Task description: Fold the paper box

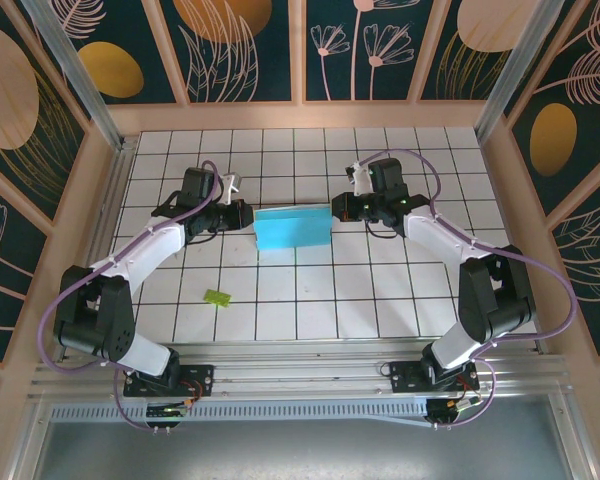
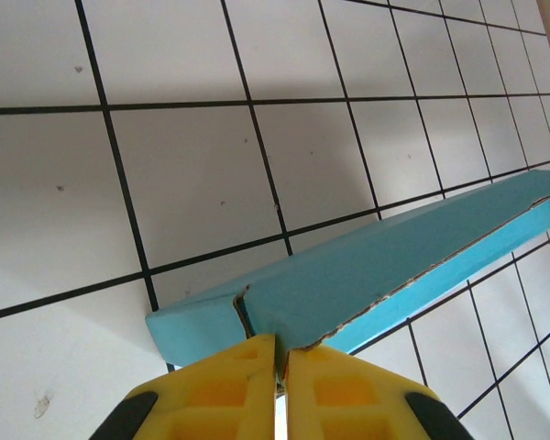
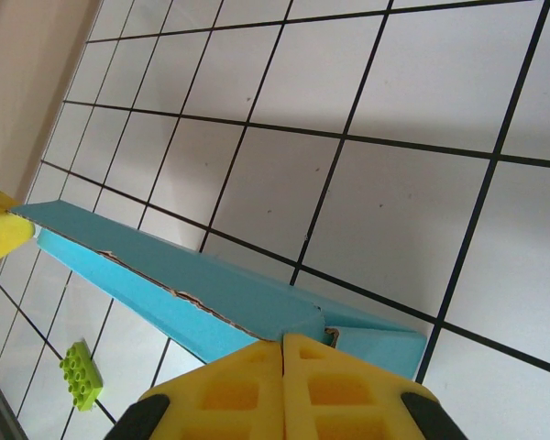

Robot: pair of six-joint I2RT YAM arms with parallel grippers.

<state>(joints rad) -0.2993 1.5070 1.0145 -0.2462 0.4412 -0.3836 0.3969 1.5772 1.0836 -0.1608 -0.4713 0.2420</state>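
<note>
The paper box [image 1: 292, 228] is beyond and right of the lime-green brick [image 1: 217, 297] on the tiled counter [image 1: 380, 290], its ends pinched by the left pincer [image 2: 277, 357] and the right pincer [image 3: 283, 353], both closed tight.

The paper box [image 1: 292, 228] is a turquoise-blue cardboard piece, folded into a long, thin rectangle about two tiles wide. It sits near the middle of the white gridded tabletop [image 1: 310, 300], its long side running left to right. Close up it shows two layers – a darker turquoise panel on top and a paler blue strip along the lower edge – with a rough, raw cardboard edge where they meet. At each short end a small flap is folded in. The left tool [image 2: 277, 353] pinches its left end and the right tool [image 3: 282, 346] pinches its right end. Whether its underside touches the tabletop cannot be told.
</note>
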